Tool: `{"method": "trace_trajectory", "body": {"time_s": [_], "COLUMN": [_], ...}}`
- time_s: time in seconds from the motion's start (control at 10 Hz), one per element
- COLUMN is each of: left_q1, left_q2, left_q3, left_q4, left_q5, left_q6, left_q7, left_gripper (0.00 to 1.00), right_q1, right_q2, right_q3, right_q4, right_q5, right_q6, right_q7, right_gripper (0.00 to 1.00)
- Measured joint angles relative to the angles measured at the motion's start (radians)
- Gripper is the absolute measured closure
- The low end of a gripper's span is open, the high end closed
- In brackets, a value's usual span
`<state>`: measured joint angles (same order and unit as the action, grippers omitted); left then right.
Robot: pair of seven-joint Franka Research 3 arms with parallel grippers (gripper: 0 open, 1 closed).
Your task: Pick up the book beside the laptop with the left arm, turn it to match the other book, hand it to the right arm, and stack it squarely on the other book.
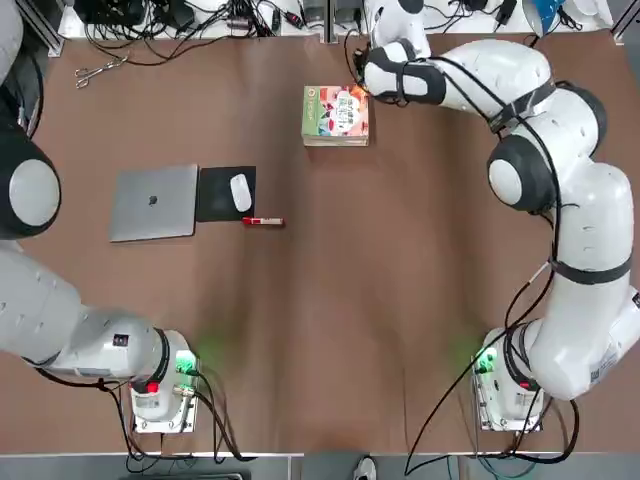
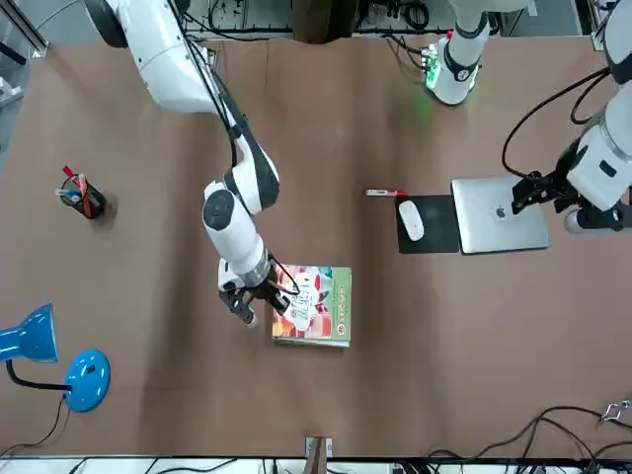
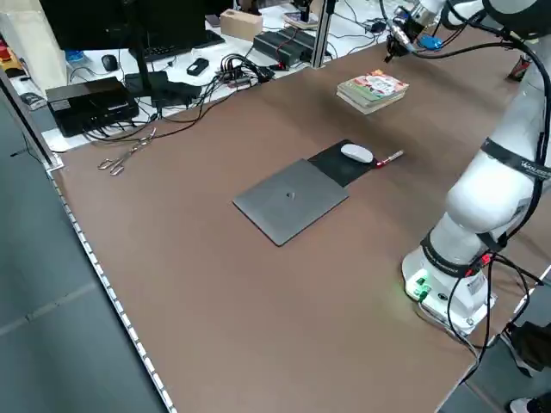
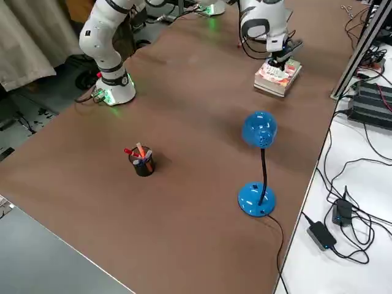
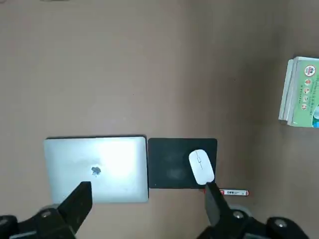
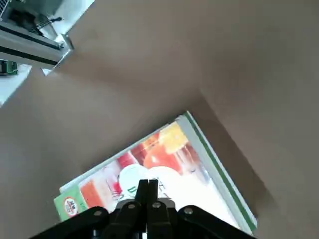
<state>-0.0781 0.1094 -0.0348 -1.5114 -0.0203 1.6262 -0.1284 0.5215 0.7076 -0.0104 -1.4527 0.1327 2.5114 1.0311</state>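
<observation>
Logged left tool (image 5: 149, 185) wide open, gripping nothing, above desk (image 1: 330, 300) near smooth, flat metallic laptop (image 1: 155, 204). Next, noted matte black rectangular pad (image 1: 214, 194), glossy oval mouse (image 1: 241, 193) on top, slim cylindrical marker (image 1: 264, 222) just beside. Farther right, found glossy-covered book (image 1: 337, 112) lying flat, nearly square, on the other book (image 3: 360, 104). Observed right tool (image 6: 148, 183) shut, empty, over glossy cover.

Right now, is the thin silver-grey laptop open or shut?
Shut: the thin silver-grey laptop lies flat, its logo lid facing up, with no screen or keys showing.
</observation>
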Motion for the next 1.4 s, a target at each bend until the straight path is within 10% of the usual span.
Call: {"method": "trace_trajectory", "body": {"time_s": [0.2, 0.8, 1.4], "left_q1": [0.001, -0.001, 0.006], "left_q2": [0.0, 0.001, 0.002], "left_q3": [0.0, -0.001, 0.001], "left_q4": [0.001, 0.004, 0.018], "left_q5": [0.0, 0.0, 0.0], "left_q6": [0.0, 0.0, 0.0], "left_q7": [0.0, 0.0, 0.0], "left_gripper": [0.0, 0.0, 0.0], "right_q1": [-0.058, -0.362, -0.511], "right_q2": [-0.067, -0.285, -0.57], "right_q3": [-0.005, -0.008, -0.012], "right_q4": [0.004, 0.009, 0.06], "right_q5": [-0.001, -0.001, -0.024], "right_q6": [-0.135, -0.452, -0.893], "right_q7": [-0.129, -0.796, -1.098], "right_gripper": [0.85, 0.01, 0.0]}}
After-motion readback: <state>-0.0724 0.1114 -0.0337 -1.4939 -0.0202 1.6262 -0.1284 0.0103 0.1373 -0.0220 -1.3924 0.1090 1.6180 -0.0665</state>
